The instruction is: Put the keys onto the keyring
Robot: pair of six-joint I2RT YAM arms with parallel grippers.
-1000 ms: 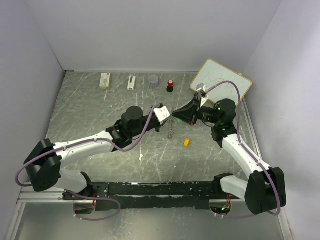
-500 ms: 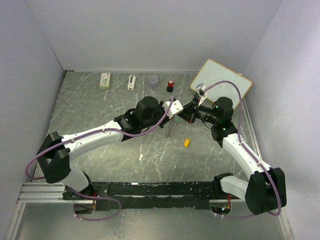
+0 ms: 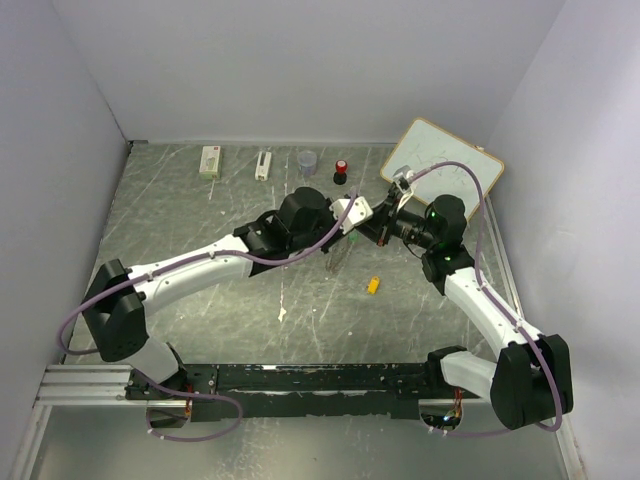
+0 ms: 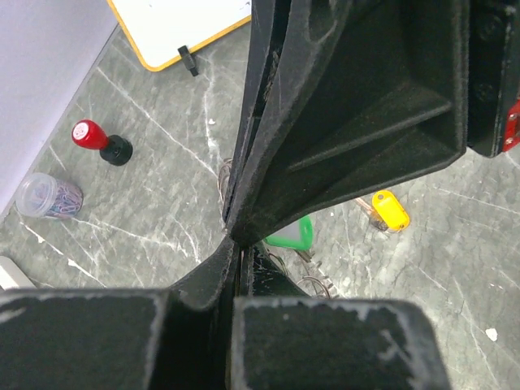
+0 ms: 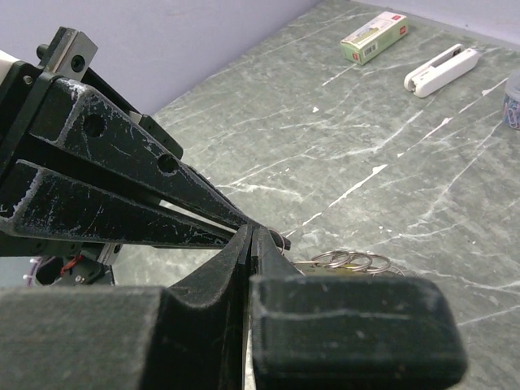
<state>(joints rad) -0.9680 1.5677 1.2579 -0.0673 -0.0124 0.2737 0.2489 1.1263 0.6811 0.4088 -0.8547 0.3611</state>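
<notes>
Two tiny keys are seen right of centre, green key (image 4: pixel 291 236) and yellow-orange key (image 4: pixel 390 210), with left gripper (image 4: pixel 233 244) and right gripper (image 5: pixel 250 231) clamped closed.

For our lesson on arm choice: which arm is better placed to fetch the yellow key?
Probably the right arm: the yellow key lies on its side, close to its forearm, while the left arm is stretched far across.
</notes>
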